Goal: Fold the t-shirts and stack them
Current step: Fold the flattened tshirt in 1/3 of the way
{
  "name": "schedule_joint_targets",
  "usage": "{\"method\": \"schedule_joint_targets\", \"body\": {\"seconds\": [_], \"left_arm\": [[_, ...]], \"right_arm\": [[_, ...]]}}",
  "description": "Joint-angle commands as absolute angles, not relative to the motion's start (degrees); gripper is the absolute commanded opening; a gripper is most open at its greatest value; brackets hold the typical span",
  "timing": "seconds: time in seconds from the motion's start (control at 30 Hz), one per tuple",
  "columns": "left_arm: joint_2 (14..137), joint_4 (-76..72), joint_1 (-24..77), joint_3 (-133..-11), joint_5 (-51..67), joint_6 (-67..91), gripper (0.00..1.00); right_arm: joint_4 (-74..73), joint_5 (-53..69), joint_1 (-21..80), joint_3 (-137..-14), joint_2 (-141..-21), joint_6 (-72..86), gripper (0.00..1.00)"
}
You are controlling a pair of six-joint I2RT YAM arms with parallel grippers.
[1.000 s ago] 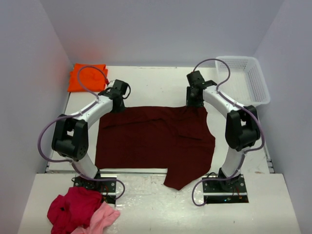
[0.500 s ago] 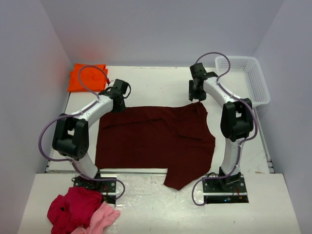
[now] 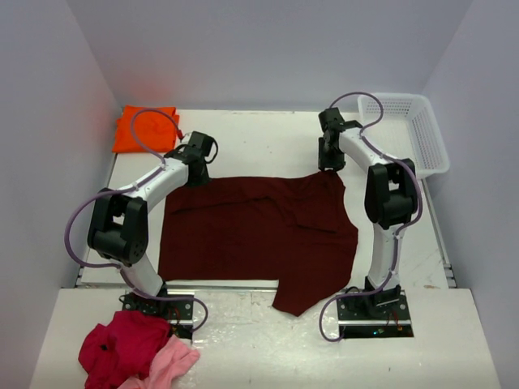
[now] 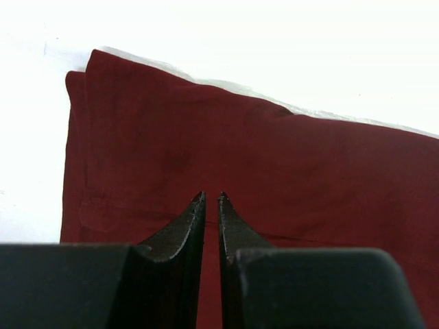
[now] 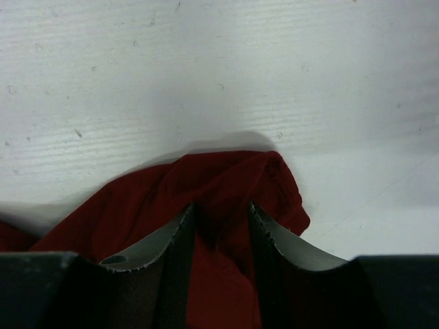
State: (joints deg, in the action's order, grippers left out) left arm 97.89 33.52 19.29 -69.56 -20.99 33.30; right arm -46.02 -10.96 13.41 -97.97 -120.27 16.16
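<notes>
Since a second ago the right arm's elbow has swung inward. I see the maroon t-shirt (image 3: 251, 231) spread flat on the table (image 3: 259, 138), with the orange t-shirt (image 3: 144, 127) in the far-left corner. The right gripper (image 5: 221, 207) straddles the maroon's bunched far corner, clamped or not, I cannot tell. The left gripper (image 4: 211, 197) is nearly closed above its far-left edge.
</notes>
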Motion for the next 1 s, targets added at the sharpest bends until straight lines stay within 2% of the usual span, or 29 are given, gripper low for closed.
{"method": "schedule_joint_targets", "body": {"seconds": [0.0, 0.07, 0.17, 0.2, 0.3, 0.87, 0.93, 0.97], "left_arm": [[96.42, 31.9, 19.69, -71.54, -21.09, 32.25, 0.13], [96.33, 32.08, 19.69, -71.81, -21.09, 32.26, 0.13], [96.5, 31.91, 19.77, -71.81, -20.83, 32.43, 0.13], [96.5, 31.9, 19.95, -71.72, -20.83, 32.43, 0.13], [96.85, 31.64, 20.39, -71.11, -21.44, 32.69, 0.14], [105.82, 29.97, 20.74, -69.96, -25.31, 36.56, 0.13], [105.73, 30.23, 20.74, -70.49, -26.19, 36.65, 0.14], [105.47, 30.67, 20.66, -70.66, -26.63, 36.82, 0.14]], "right_arm": [[-47.2, -9.76, 13.1, -101.16, -121.9, 15.47, 0.38], [-47.2, -9.84, 12.83, -101.69, -122.34, 15.56, 0.34], [-47.2, -10.11, 12.66, -103.27, -123.57, 15.47, 0.22], [-47.46, -10.46, 12.48, -103.88, -124.01, 15.47, 0.14], [-47.72, -13.27, 11.69, -105.64, -124.98, 15.56, 0.0], [-50.09, -16.52, 7.65, -111.7, -128.84, 13.97, 0.0], [-50.89, -16.44, 7.65, -112.58, -129.2, 14.15, 0.31], [-50.98, -16.44, 7.73, -112.5, -128.94, 14.41, 0.43]]}}
